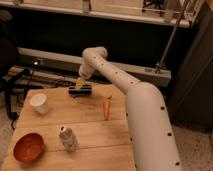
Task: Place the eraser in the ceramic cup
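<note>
A black eraser (80,91) lies on the wooden table (90,127) near its far edge. My gripper (80,83) hangs at the end of the white arm, right above the eraser and close to it. A white ceramic cup (39,103) stands upright on the table's left side, well to the left of the eraser and the gripper.
An orange carrot (106,107) lies right of the eraser. A crumpled can or bottle (67,138) stands near the front middle. A red-orange bowl (28,147) sits at the front left. My white arm (145,125) covers the table's right side.
</note>
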Robot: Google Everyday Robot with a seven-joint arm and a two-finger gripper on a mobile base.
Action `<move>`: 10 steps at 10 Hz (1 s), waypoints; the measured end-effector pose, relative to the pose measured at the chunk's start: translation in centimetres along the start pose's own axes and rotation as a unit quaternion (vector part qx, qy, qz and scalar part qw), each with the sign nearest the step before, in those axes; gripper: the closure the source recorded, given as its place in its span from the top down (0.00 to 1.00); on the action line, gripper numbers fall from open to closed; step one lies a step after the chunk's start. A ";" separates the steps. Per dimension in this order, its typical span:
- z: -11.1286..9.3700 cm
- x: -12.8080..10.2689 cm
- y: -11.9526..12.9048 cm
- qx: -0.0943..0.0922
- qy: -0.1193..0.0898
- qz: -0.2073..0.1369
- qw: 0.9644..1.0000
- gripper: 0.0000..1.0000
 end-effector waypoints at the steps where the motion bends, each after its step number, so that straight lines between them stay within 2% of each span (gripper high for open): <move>1: 0.5 0.1 -0.4 0.003 -0.002 -0.005 1.000 0.80; 5: 2.4 0.6 -1.4 0.009 -0.008 -0.026 1.000 0.80; 10: 4.8 1.1 -1.4 0.017 -0.010 -0.028 0.999 0.80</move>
